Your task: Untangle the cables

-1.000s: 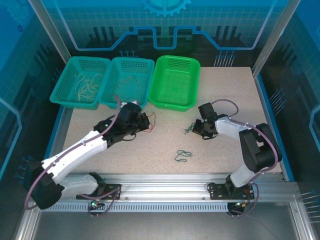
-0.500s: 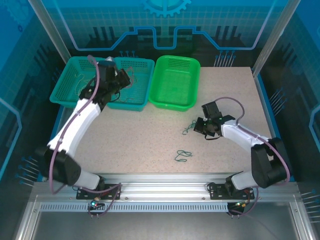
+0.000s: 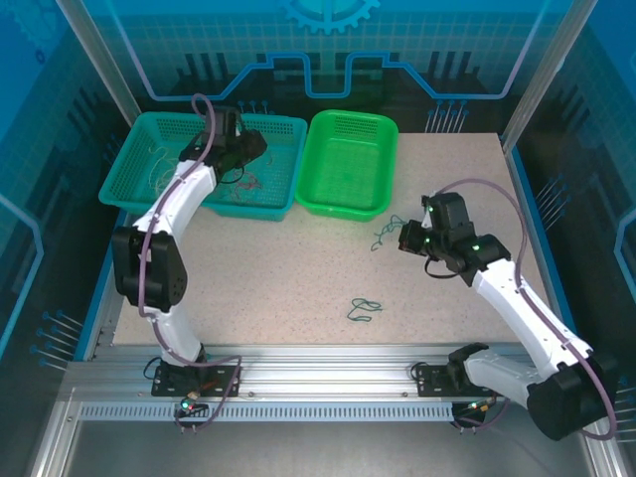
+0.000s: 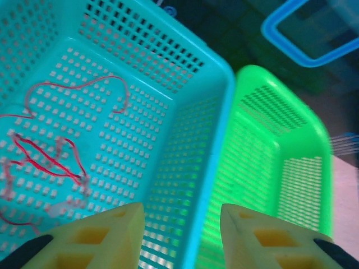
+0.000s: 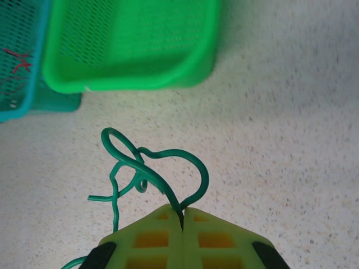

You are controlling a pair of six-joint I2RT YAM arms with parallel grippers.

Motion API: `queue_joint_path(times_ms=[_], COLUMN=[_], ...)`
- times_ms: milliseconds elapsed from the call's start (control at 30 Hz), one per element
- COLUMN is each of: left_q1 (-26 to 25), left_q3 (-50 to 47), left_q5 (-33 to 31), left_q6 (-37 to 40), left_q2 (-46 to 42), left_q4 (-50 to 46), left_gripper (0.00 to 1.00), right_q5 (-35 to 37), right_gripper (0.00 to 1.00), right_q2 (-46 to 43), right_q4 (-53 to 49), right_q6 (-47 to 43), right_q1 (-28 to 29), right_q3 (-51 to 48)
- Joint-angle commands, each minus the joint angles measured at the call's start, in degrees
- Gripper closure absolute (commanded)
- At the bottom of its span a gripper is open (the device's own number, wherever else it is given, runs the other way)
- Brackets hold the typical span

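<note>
A green cable (image 5: 168,168) is pinched between the pressed-together fingers of the right claw (image 5: 182,217). Its curly loops extend ahead of the fingertips over the table (image 5: 291,140); whether they touch the surface cannot be told. A second green cable (image 3: 364,309) lies on the table, well apart from that claw, toward the arm bases. The left claw (image 4: 179,218) is spread and grips nothing, over the middle teal basket (image 4: 190,145). Red cables (image 4: 50,157) lie on the basket floor ahead and left of it. The green basket (image 4: 269,157) stands just beside, ahead and right. The left teal basket (image 3: 127,164) holds whitish cables (image 3: 169,171), too fine to count. The red cables are cut off at the wrist view's left edge.
</note>
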Motion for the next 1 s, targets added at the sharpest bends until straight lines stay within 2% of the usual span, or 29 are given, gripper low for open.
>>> queue_joint_path(times_ms=[0,200,400,567,700,833,933,967], left_q1=[-1.2,-7.5,-16.6,-23.1,-26.1,-28.6,-30.4,-30.8], left_q3=[-2.0,-11.0,-17.1,-20.6,-21.8,-22.8,-23.6,-24.0], left_q5=[8.7,14.9,13.1,12.2,10.7,8.2,6.8,6.2], left_q6=[-4.6,-5.3,0.9,1.5,1.2,0.0,-0.5,-0.6], left_q2=[-7.2,-19.7,-31.0,-38.5,-42.2,-44.4,-45.3,-45.5], left_q4=[2.9,3.4,-3.3,-6.4,-9.0,-11.1,-11.7,-11.8], left_gripper=[0.6,0.59,0.58,0.54,0.48,0.42,0.35,0.34], right_q5=[-1.0,-3.1,-4.6,-5.9,-5.1,-4.9,-4.8,-4.8], right_gripper=[1.0,1.0,1.0,1.0,1.0,0.89,0.68,0.64], right_q2=[0.9,11.9,27.4,42.4,53.7,64.9,70.7,71.5], right_q4=[-2.3,-1.0,1.0,1.6,0.1,-5.2,-9.8,-11.5], right_q6=[-4.7,-8.3,-9.6,-9.8,-10.2,-10.6,-11.1,-11.5], right_q1=[0.9,1.2,1.2,1.4,1.7,1.8,1.8,1.8], right_q3=[5.9,19.2,32.8,45.2,54.7,66.8,75.7,78.7])
